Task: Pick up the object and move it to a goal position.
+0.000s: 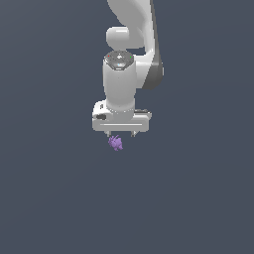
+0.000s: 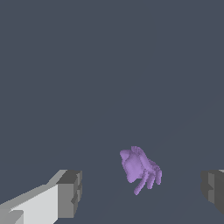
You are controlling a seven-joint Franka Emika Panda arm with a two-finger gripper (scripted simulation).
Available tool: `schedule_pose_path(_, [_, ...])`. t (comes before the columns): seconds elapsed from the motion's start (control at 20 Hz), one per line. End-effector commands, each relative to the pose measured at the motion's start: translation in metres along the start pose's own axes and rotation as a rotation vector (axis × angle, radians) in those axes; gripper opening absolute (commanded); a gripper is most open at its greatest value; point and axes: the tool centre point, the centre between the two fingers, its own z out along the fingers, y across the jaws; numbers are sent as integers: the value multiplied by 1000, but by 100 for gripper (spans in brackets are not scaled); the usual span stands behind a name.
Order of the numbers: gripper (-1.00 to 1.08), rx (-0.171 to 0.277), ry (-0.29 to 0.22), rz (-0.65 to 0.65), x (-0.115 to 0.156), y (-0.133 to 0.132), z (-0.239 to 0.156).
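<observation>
The object point(image 1: 116, 143) is a tiny purple lumpy shape with thin protrusions, lying on the dark grey floor just under the white gripper point(image 1: 120, 134). Seen from the wrist, the object point(image 2: 140, 169) lies between the two fingertips, nearer to neither by much, and touches neither pad. The gripper point(image 2: 142, 190) is open, its grey fingers point(image 2: 70, 192) spread wide on both sides of the object. Nothing is held.
The white arm point(image 1: 130, 44) rises behind the gripper toward the exterior view's top. A plain dark grey floor point(image 1: 59, 198) surrounds the object on every side.
</observation>
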Motion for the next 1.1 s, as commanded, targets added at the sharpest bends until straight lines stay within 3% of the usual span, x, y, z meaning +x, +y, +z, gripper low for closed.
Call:
schedule_pose_path(0.0, [100, 0, -3, -28, -3, 3, 7])
schedule_pose_path(1.05, [100, 23, -34, -395, -50, 32, 88])
